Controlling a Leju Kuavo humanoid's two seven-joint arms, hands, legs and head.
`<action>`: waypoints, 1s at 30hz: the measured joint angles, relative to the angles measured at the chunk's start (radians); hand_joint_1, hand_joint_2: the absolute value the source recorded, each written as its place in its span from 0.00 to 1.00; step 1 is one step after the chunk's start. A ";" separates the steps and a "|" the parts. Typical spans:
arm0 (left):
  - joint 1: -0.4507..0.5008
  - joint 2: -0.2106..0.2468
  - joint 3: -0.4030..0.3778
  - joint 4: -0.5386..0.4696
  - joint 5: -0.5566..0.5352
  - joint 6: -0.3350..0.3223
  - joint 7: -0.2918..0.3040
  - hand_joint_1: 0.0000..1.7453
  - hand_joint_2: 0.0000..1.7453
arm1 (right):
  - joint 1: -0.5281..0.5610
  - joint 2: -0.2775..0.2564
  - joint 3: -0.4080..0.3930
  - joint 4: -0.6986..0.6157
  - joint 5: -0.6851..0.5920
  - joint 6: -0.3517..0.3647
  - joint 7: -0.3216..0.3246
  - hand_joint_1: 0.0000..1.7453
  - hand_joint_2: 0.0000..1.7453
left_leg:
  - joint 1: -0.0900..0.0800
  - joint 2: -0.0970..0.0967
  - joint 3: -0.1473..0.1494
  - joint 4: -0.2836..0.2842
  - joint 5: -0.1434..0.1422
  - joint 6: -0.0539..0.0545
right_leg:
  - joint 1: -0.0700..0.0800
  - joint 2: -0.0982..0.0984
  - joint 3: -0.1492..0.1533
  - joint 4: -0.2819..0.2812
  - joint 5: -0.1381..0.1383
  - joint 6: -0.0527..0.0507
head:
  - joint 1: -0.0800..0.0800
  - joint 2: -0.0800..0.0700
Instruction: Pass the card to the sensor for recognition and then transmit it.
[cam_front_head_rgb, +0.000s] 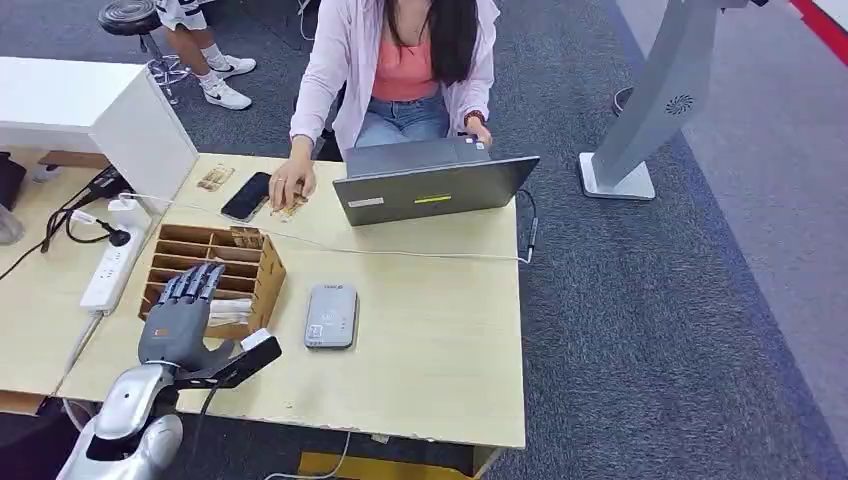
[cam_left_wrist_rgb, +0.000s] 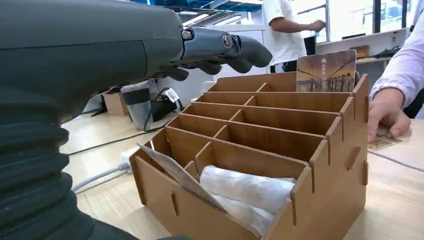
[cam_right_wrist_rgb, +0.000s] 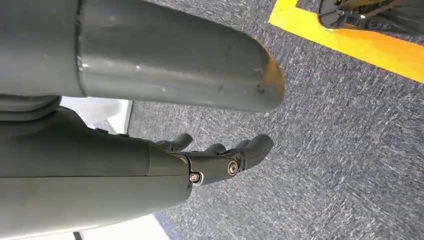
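A: Where is your left hand (cam_front_head_rgb: 185, 315) at this moment?

B: Over the near end of the brown slotted wooden card rack (cam_front_head_rgb: 262, 280), at about eight o'clock on the pale wooden bench (cam_front_head_rgb: 430, 330). Your fingers (cam_left_wrist_rgb: 227, 47) are spread and lightly bent, and they hold nothing.

A: And the card?

B: You can see one picture-printed card (cam_left_wrist_rgb: 326, 71) standing upright in the rack's farthest slot, at the end toward the seated person (cam_front_head_rgb: 400, 60). A second flat card (cam_left_wrist_rgb: 175, 170) leans tilted in the nearest slot, beside a white crumpled plastic wrap (cam_left_wrist_rgb: 247, 190).

A: The sensor?

B: The small grey rounded card reader (cam_front_head_rgb: 331, 315) lies flat on the bench just beside the rack, at three o'clock from it, apart from your hand.

A: Your right hand (cam_right_wrist_rgb: 215, 157)?

B: It hangs over grey carpet (cam_right_wrist_rgb: 340, 130), fingers loosely curled and apart, nothing in them.

A: Anything else on the bench?

B: An open grey laptop (cam_front_head_rgb: 430, 185) at twelve o'clock, with the person's hand (cam_front_head_rgb: 290, 185) resting near a black phone (cam_front_head_rgb: 246, 196). A white power strip (cam_front_head_rgb: 108, 272) lies at nine o'clock from the rack.
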 joint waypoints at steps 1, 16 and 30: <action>0.000 0.000 0.005 0.001 0.000 0.000 0.002 0.00 1.00 | 0.000 0.000 0.000 0.000 0.000 0.000 0.000 0.00 0.00 | 0.000 0.000 0.000 0.000 0.000 0.000 | 0.000 0.000 0.000 0.000 0.000 0.000 | 0.000 0.000; 0.000 -0.002 0.022 0.002 0.000 0.000 0.011 0.00 1.00 | 0.000 0.000 0.000 0.000 0.001 0.000 0.000 0.00 0.00 | 0.000 0.000 0.000 0.000 0.000 0.000 | 0.000 0.000 0.000 0.000 0.000 0.000 | 0.000 0.000; 0.001 -0.001 0.047 0.002 0.000 0.000 0.011 0.00 1.00 | 0.000 0.000 0.000 0.000 0.005 0.000 0.000 0.00 0.00 | 0.000 0.000 0.000 0.000 0.000 0.000 | 0.000 0.000 0.000 0.000 0.000 0.000 | 0.000 0.000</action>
